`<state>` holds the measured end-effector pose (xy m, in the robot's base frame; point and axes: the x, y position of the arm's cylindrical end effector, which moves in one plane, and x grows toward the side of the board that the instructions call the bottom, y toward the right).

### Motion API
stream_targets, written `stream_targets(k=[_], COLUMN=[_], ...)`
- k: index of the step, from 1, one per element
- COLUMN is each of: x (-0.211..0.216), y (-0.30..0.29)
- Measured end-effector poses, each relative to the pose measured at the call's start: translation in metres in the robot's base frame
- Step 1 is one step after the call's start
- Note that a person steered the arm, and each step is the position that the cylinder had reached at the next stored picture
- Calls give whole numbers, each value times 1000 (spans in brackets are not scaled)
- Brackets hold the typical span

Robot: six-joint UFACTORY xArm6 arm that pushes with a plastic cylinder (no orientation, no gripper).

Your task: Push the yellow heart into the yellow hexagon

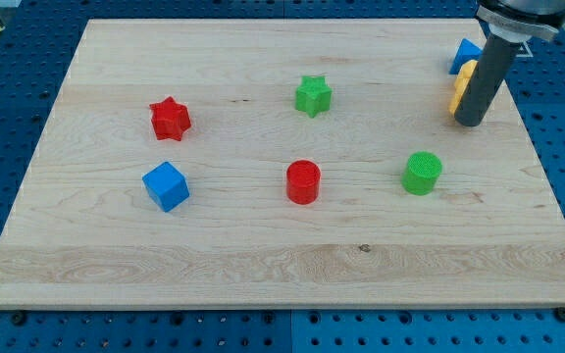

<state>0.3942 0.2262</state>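
Two yellow blocks sit at the view's upper right, mostly hidden behind my rod: one [467,71] higher up and one [457,96] just below it. I cannot tell which is the heart and which the hexagon. They look close together or touching. My tip [467,122] rests on the board just below and to the right of the lower yellow block, very close to it. A blue block [464,53] lies just above the yellow ones, partly hidden by the rod.
On the wooden board [263,255] lie a green star [313,95], a red star [170,118], a blue cube [166,185], a red cylinder [303,181] and a green cylinder [422,173]. The board's right edge runs close to the yellow blocks.
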Motion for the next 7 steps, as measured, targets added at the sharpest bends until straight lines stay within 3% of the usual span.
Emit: stream_targets(k=[4,5,7], x=[-18,-19,-68], y=[-9,-50,-140])
